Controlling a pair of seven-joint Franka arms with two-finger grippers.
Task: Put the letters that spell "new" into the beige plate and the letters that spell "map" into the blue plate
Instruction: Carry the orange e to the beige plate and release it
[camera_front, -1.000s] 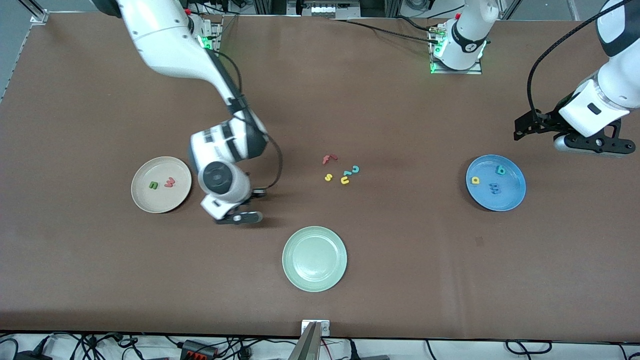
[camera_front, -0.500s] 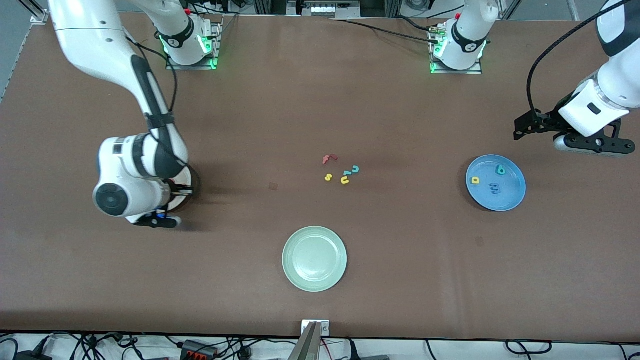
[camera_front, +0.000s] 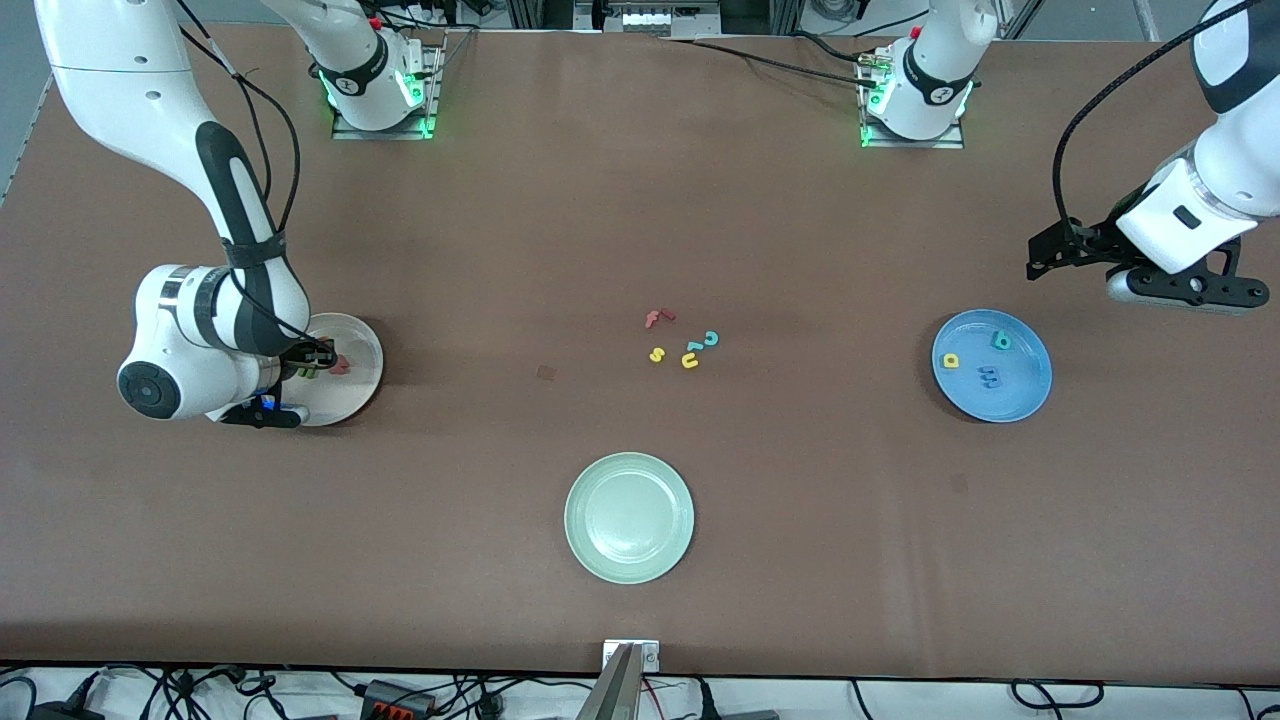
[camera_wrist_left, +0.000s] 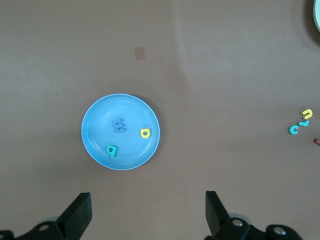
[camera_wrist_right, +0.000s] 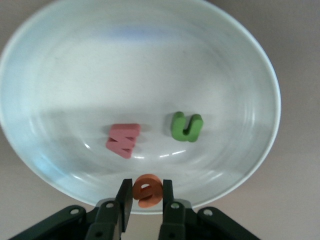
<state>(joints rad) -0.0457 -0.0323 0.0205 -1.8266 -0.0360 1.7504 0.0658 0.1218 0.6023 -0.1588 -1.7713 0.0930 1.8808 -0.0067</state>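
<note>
Orange "e" (camera_wrist_right: 148, 190) sits pinched between the closed fingers of the right gripper (camera_wrist_right: 146, 200), low over the beige plate (camera_front: 362, 340) at the left of the front view. And look inside that plate: the red-pink "w" (camera_wrist_right: 123, 139) and the green "n" (camera_wrist_right: 186, 126) lie side by side on its floor, apart from each other and from the held letter.

Moving to mid-frame, a loose cluster lies on the brown table (camera_front: 640, 200): a red "f" (camera_front: 657, 318), a yellow "s" (camera_front: 656, 354), a yellow "u" (camera_front: 690, 360) and a teal "c" (camera_front: 711, 338). Lower centre, the pale green plate (camera_front: 629, 517) sits nearer the camera than that cluster.

Over to the right of the frame, the blue plate (camera_front: 1030, 395) carries all three of its letters: yellow "a" (camera_front: 951, 361), blue "m" (camera_front: 990, 377), teal "p" (camera_front: 1001, 340). The left gripper (camera_wrist_left: 148, 215) waits in the air toward the upper right, beside the blue plate rather than over it, fingers spread wide with nothing between them.
</note>
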